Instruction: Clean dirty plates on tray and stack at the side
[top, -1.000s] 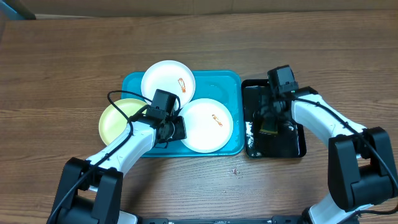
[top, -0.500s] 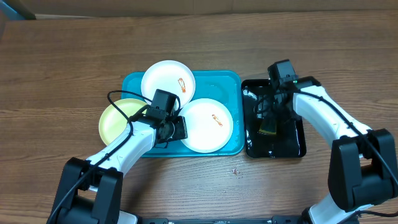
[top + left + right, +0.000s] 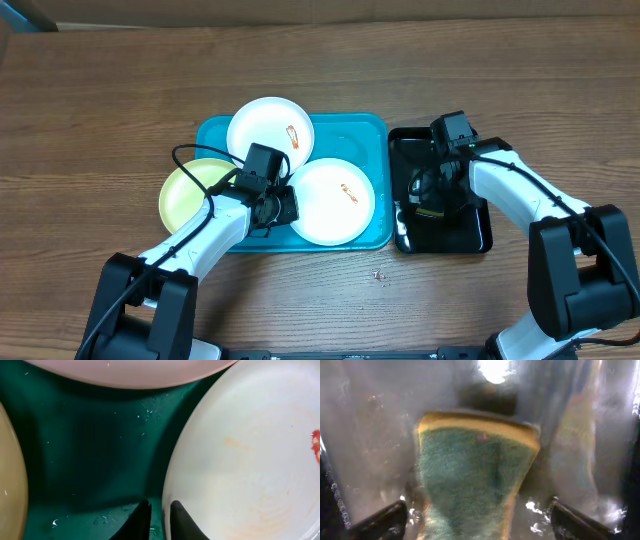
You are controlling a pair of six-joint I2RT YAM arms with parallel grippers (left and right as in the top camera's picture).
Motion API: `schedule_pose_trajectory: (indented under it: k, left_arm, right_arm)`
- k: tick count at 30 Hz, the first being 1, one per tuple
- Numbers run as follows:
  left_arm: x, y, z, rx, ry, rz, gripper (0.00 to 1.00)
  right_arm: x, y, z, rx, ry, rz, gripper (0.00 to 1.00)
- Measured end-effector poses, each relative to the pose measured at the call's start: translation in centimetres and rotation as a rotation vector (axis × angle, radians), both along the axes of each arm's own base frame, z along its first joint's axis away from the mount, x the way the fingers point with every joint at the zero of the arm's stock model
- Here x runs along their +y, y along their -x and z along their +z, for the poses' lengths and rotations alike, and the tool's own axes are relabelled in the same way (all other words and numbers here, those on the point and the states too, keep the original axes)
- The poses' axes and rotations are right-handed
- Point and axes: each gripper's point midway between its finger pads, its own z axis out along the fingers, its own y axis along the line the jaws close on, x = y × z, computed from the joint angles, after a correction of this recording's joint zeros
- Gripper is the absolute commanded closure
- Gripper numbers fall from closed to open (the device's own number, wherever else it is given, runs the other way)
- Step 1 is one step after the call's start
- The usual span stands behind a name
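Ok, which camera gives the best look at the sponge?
The right wrist view: the sponge fills the frame, green scouring face up with a yellow edge, lying in the wet black tray. Overhead shows only a yellowish sliver beneath the right arm. The left wrist view misses it.

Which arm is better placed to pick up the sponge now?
Right. The right tool stands open around the sponge in the black tray; the left tool pinches a white plate.

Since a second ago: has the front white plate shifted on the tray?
No. The front white plate sits in the same spot, against the near right corner of the tray.
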Motion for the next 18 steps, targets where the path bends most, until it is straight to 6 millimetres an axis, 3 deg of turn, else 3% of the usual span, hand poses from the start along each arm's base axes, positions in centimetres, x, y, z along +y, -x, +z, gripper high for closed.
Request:
schedule_pose_trajectory:
  k: [11,15,17,18]
  left_arm:
    - [0.01,-0.01,-0.02,0.000,-0.001,-0.001,0.84]
    - [-0.04,-0.17,-0.26,-0.001,-0.001,-0.001,0.82]
    - [-0.04,-0.16,-0.45,0.003,-0.002,-0.001,0.81]
    - [-0.03,-0.13,-0.52,0.005,-0.003,-0.001,0.81]
  right_arm:
    - [1.03,0.75,-0.06,0.034,-0.061,0.009,0.02]
    - [1.10,0.80,-0.06,0.036,-0.065,0.012,0.39]
    - [1.09,0.79,-0.06,0.036,-0.064,0.012,0.48]
    - [1.04,0.98,-0.07,0.044,-0.062,0.009,0.60]
